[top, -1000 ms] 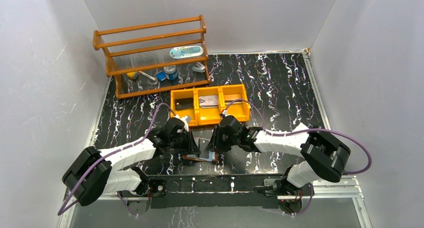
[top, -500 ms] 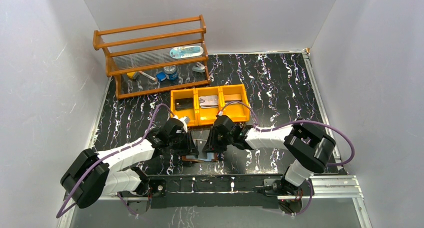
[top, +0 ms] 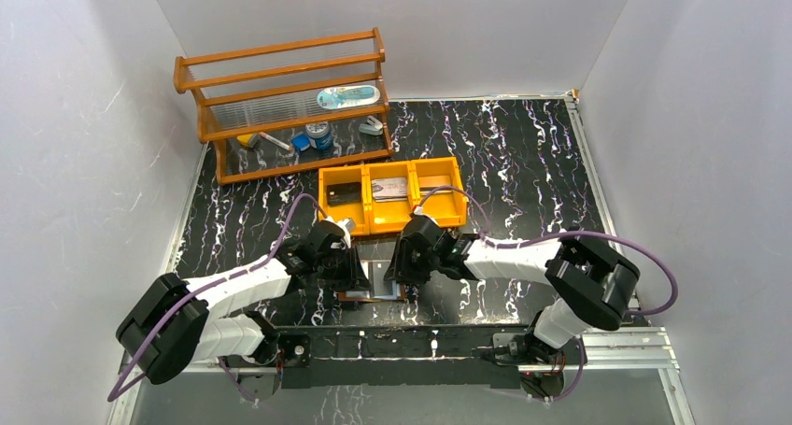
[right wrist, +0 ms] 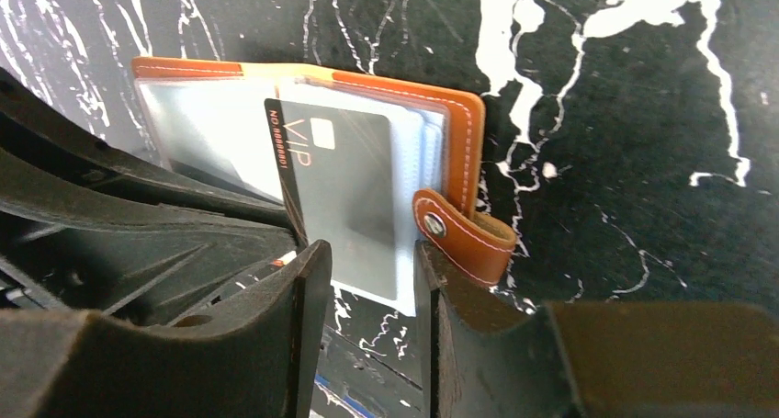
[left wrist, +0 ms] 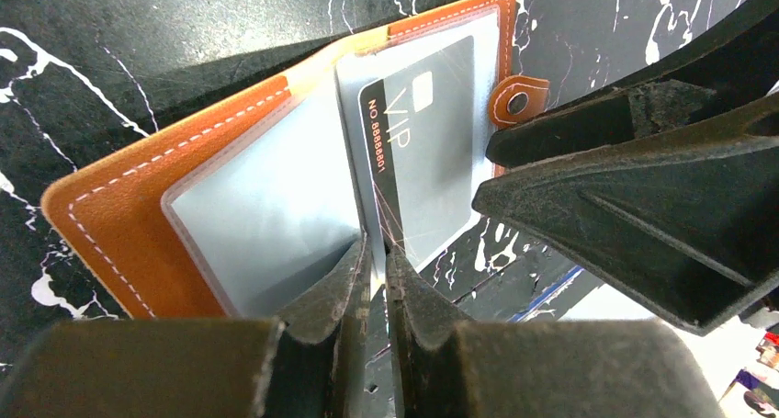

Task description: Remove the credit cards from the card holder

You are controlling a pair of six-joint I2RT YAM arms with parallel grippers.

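Card [right wrist: 340,179] is thin, stiff, slick: take its exposed near edge. Left pincer [left wrist: 372,253] nips the holder [left wrist: 119,207]; right pincer [right wrist: 372,248] half-open.

Black marbled table [top: 523,154], wooden rack [top: 308,165] back left, orange tray [top: 392,223] centre, open card holder [top: 375,277] nearest

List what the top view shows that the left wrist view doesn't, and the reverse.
Top only: the rack, the orange tray and both whole arms. Left wrist only: the card lettered VIP, the snap tab, and the left jaws pinched on the lower edge of that card's sleeve. Both: the open holder lying on the marbled table.
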